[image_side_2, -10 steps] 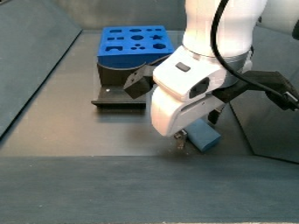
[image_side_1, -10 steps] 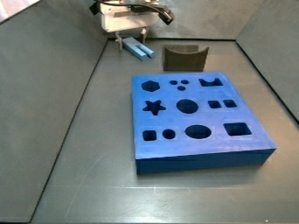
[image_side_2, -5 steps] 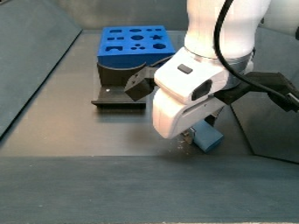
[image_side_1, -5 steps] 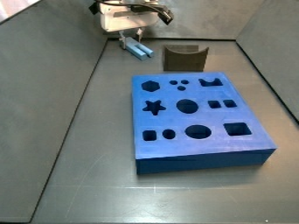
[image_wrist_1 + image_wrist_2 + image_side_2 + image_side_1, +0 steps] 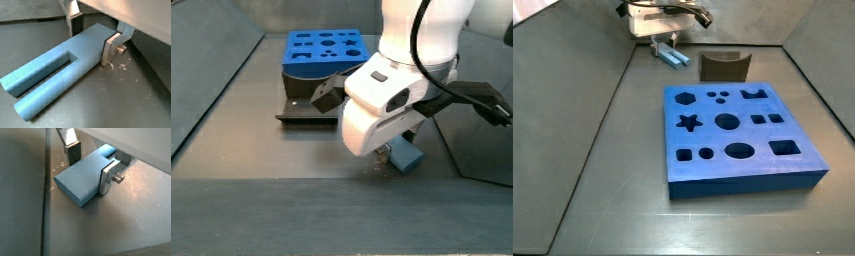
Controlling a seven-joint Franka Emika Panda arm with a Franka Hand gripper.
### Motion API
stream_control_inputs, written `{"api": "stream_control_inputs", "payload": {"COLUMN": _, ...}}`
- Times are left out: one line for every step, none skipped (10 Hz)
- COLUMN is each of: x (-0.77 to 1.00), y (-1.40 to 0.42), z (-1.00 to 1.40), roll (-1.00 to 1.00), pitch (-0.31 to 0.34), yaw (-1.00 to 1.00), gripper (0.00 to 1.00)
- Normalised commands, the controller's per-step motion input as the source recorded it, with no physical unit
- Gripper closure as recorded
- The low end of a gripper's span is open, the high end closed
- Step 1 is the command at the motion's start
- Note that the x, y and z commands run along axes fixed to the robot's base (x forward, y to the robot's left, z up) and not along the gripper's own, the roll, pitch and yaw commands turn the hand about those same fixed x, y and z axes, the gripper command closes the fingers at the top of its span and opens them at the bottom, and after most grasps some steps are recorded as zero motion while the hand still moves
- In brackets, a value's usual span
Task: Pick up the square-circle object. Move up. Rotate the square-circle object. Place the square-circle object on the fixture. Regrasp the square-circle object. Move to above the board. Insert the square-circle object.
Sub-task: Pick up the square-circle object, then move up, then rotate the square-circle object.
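Gripper (image 5: 93, 37) down at floor level in far corner of workspace, well apart from board (image 5: 740, 140). Square-circle object (image 5: 60, 70) lying flat on floor between the fingers (image 5: 111, 47); silver plates against both of its long sides, jaws narrowed to object's width; grip looks closed on it, object not lifted.

Both wrist views: light blue piece, plates flanking it. Slot along its length and rounded end seen in a wrist view (image 5: 40, 75) and a side view; squared blunt end face seen in a wrist view (image 5: 73, 185) and a side view.

Side view: gripper (image 5: 664, 47) above object (image 5: 673, 57), fixture (image 5: 724, 66) just beside it, board nearer the camera, cut-outs clear. Finger contact not resolvable here.

Side view: arm body hiding most of gripper (image 5: 389, 152); only a blue end of object (image 5: 406, 155) visible. Fixture (image 5: 305, 108) and board (image 5: 322, 48) behind.
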Motion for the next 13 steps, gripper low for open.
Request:
{"api": "stream_control_inputs", "payload": {"x": 0.0, "y": 0.0, "z": 0.0, "roll": 0.0, "pitch": 0.0, "yaw": 0.0, "gripper": 1.0}}
{"api": "stream_control_inputs", "payload": {"x": 0.0, "y": 0.0, "z": 0.83, "roll": 0.0, "pitch": 0.0, "yaw": 0.0, "gripper": 1.0}}
{"api": "stream_control_inputs", "payload": {"x": -0.04, "y": 0.08, "z": 0.77, "roll": 0.02, "pitch": 0.022, "yaw": 0.05, "gripper": 1.0}}
{"api": "stream_control_inputs", "payload": {"x": -0.04, "y": 0.06, "z": 0.64, "roll": 0.03, "pitch": 0.061, "yaw": 0.04, "gripper": 1.0}}
{"api": "stream_control_inputs", "payload": {"x": -0.02, "y": 0.03, "z": 0.49, "roll": 0.05, "pitch": 0.095, "yaw": 0.02, "gripper": 1.0}}
{"api": "stream_control_inputs", "payload": {"x": -0.02, "y": 0.02, "z": 0.41, "roll": 0.06, "pitch": 0.106, "yaw": 0.01, "gripper": 1.0}}
{"api": "stream_control_inputs", "payload": {"x": -0.02, "y": 0.0, "z": 0.25, "roll": 0.09, "pitch": 0.121, "yaw": 0.0, "gripper": 1.0}}
{"api": "stream_control_inputs", "payload": {"x": -0.26, "y": -1.0, "z": 0.0, "roll": 0.0, "pitch": 0.0, "yaw": 0.0, "gripper": 1.0}}
{"api": "stream_control_inputs", "payload": {"x": -0.24, "y": -1.0, "z": -0.05, "roll": 0.05, "pitch": -0.023, "yaw": 0.01, "gripper": 1.0}}
{"api": "stream_control_inputs", "payload": {"x": -0.22, "y": -1.0, "z": -0.04, "roll": 0.07, "pitch": -0.046, "yaw": 0.01, "gripper": 1.0}}
{"api": "stream_control_inputs", "payload": {"x": -0.18, "y": -0.93, "z": -0.01, "roll": 0.09, "pitch": -0.065, "yaw": 0.02, "gripper": 1.0}}
{"api": "stream_control_inputs", "payload": {"x": -0.15, "y": -0.81, "z": 0.01, "roll": 0.1, "pitch": -0.066, "yaw": 0.02, "gripper": 1.0}}
{"api": "stream_control_inputs", "payload": {"x": -0.09, "y": -0.57, "z": 0.01, "roll": 0.12, "pitch": -0.061, "yaw": 0.02, "gripper": 1.0}}
